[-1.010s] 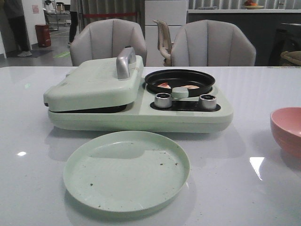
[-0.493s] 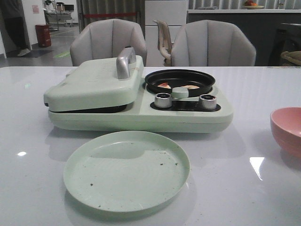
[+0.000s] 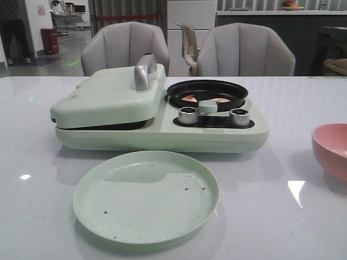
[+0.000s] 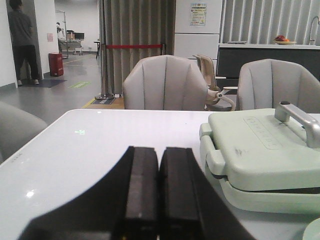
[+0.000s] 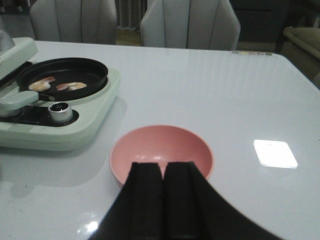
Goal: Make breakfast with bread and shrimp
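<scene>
**Shrimp in the pan, press lid down, both grippers clenched and empty**

The glossy white table (image 3: 303, 97) carries everything, and the pale green twin-station breakfast cooker (image 3: 162, 130) serves as the landmark. Its hinged rectangular press lid (image 3: 108, 97), with a silver metal handle (image 3: 144, 71), lies closed on the cooker's left half; no bread is visible in any view. On the cooker's right half sits the round black frying pan (image 3: 207, 91), and in it lie the pinkish-orange shrimp (image 3: 190, 98). The front view shows only slivers of them over the pan rim, whereas the right wrist view looks down into the pan and shows the curled pieces apart on its floor.

Just in front of the cooker rests a round pale green plate (image 3: 146, 196) flecked with dark crumbs. Well to the cooker's right stands a pink round bowl (image 3: 332, 149), cut off in the front view but whole in the right wrist view. Two silver knobs (image 3: 188, 115) sit below the pan.

Only the wrist views show the grippers. The left gripper (image 4: 159, 200) hovers left of the cooker, black pads pressed together on nothing. The right gripper (image 5: 162, 200) hangs just short of the bowl, likewise clenched and empty.
</scene>
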You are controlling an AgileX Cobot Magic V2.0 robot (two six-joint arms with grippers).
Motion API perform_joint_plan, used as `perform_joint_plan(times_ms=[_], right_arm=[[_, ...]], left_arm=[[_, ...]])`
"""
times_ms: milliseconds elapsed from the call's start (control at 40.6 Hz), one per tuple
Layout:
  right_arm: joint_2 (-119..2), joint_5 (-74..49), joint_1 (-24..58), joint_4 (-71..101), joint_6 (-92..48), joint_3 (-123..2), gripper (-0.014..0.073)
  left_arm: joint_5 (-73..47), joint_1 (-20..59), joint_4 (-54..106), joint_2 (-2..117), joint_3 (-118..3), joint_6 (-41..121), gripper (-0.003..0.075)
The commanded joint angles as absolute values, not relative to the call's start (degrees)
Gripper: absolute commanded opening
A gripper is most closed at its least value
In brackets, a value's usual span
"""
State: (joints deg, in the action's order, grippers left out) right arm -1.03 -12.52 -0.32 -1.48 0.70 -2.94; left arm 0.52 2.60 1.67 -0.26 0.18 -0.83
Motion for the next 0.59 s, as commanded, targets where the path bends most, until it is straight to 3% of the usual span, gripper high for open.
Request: perform_joint_plan(times_ms=[0, 567], right_arm=[[0.72, -2.13, -1.23, -1.13, 0.53, -1.38, 0.0035], [1.86, 2.56, -1.24, -1.13, 0.53, 0.59, 0.0035]], left_arm=[[5.34, 3.03, 2.00, -1.49, 0.46, -1.17, 0.0101], [5.34, 3.03, 2.00, -1.40, 0.46, -1.17, 0.0101]])
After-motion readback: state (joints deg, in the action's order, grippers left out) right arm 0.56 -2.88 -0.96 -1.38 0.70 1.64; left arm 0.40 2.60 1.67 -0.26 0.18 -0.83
